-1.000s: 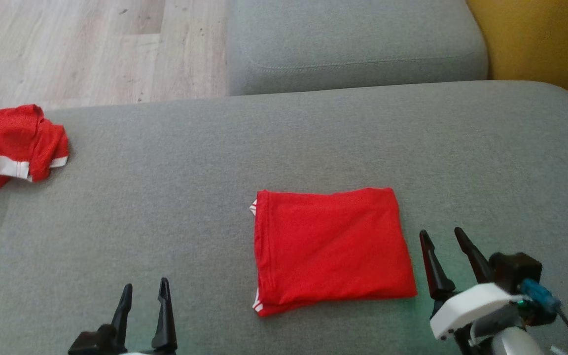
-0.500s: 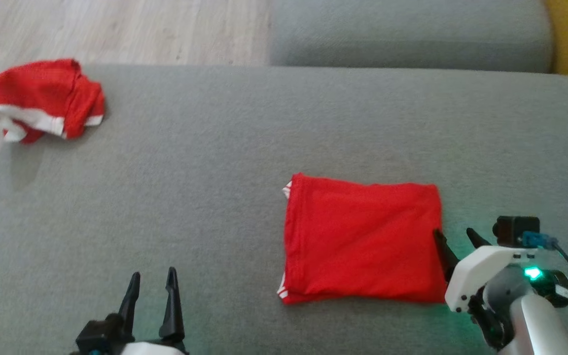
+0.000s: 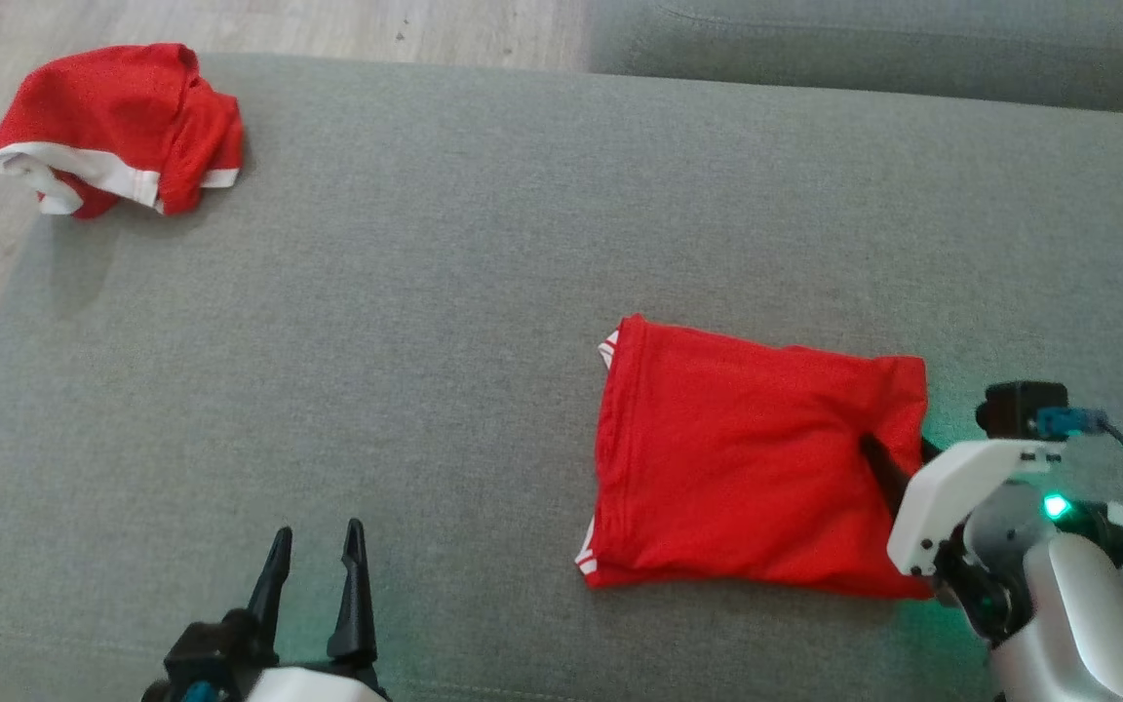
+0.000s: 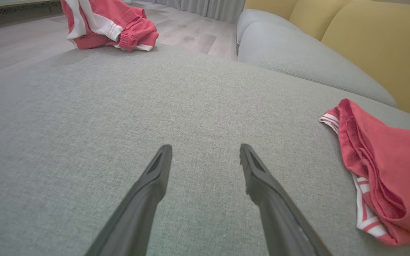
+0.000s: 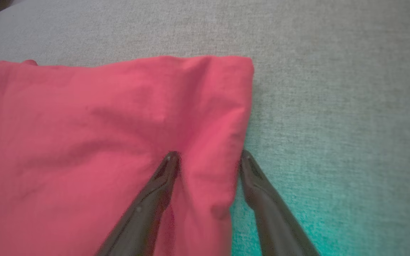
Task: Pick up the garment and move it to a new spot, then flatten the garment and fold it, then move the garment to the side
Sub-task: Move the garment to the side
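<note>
The folded red garment [image 3: 747,458] lies flat on the grey sofa seat [image 3: 425,292], white-striped trim showing at its left corners. My right gripper [image 3: 898,448] straddles its right edge: one finger presses on top of the cloth, the other rests on the sofa just beside the edge. In the right wrist view the garment [image 5: 101,142] has a raised ridge of cloth between the parted fingers of the right gripper [image 5: 208,155]. My left gripper [image 3: 318,531] hovers open over bare seat, well left of the garment [image 4: 386,170]; in the left wrist view the left gripper [image 4: 205,147] holds nothing.
A second red garment with white trim [image 3: 118,127] lies crumpled at the seat's far left corner, also seen as the crumpled garment [image 4: 109,23]. A grey back cushion [image 3: 864,44] borders the far side, with yellow cushions [image 4: 368,35] behind. Wooden floor [image 3: 328,24] lies beyond the left edge.
The camera has tilted and turned. My right gripper moved from beside the garment onto its right edge, bunching the cloth there, and its fingers have drawn slightly closer. The left gripper moved slightly.
</note>
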Controlling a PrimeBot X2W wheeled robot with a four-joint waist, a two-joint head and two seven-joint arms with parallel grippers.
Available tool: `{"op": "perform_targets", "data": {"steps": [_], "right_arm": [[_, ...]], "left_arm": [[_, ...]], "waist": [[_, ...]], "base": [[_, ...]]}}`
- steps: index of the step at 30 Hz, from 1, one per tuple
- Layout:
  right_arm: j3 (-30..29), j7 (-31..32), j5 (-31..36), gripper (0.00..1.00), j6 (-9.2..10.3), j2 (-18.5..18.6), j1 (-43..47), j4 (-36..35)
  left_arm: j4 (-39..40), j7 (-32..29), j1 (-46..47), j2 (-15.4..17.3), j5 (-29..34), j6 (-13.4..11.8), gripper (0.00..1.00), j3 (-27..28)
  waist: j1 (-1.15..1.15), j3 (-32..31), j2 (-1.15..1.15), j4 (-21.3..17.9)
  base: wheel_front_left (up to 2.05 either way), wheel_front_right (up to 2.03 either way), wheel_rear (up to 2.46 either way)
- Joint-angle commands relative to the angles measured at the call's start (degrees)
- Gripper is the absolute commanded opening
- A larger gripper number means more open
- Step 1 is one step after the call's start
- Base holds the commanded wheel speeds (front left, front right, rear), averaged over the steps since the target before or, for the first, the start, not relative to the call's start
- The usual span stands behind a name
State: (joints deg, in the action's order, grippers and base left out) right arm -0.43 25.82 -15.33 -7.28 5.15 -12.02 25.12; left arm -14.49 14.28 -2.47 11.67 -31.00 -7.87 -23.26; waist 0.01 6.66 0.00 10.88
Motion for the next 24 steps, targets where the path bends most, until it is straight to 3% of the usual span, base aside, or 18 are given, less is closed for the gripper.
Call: {"op": "perform_targets", "data": {"steps": [1, 2, 3, 11, 19, 24], "right_arm": [[2.0, 0.7, -0.7, 0.28, -0.21, 0.6, -2.2, -0.9], [2.5, 0.8, -1.0, 0.09, -0.21, 0.8, -2.6, -0.8], [3.0, 0.8, -1.3, 0.0, -0.21, 0.9, -3.1, -0.7], [3.1, -4.0, -2.1, 0.0, -0.21, 3.8, -9.2, -2.5], [-0.4, -4.4, -1.8, 0.0, -0.21, 9.2, -14.0, -6.3], [-2.1, -5.0, -1.9, 0.0, -0.21, 10.1, -16.5, -8.8]], "left_arm": [[1.6, 0.7, 3.0, 0.1, 0.8, 0.3, 1.0, 2.2], [1.7, 0.7, 3.1, 0.1, 0.9, 0.4, 1.0, 2.3], [1.9, 0.7, 3.2, 0.1, 1.1, 0.4, 1.0, 2.4], [4.8, 0.7, 4.5, 0.5, 2.7, 0.4, 1.0, 3.6], [8.2, 0.3, 7.8, 1.9, 4.4, 0.3, 1.0, 3.8], [10.2, -1.5, 11.1, 3.7, 5.8, 0.4, 1.0, 3.6]], "waist": [[-0.01, 0.5, 0.0, -0.5], [-0.01, 0.8, 0.0, -0.8], [-0.01, 1.2, 0.0, -1.2], [-0.01, 4.5, 0.0, -7.7], [-0.01, 10.2, 0.0, -18.1], [-0.01, 14.5, 0.0, -24.5]], "base": [[0.0, 0.0, 0.0], [0.0, 0.0, 0.0], [0.0, 0.0, 0.0], [0.0, 0.0, 0.0], [0.0, 0.0, 0.0], [0.0, 0.0, 0.0]]}}
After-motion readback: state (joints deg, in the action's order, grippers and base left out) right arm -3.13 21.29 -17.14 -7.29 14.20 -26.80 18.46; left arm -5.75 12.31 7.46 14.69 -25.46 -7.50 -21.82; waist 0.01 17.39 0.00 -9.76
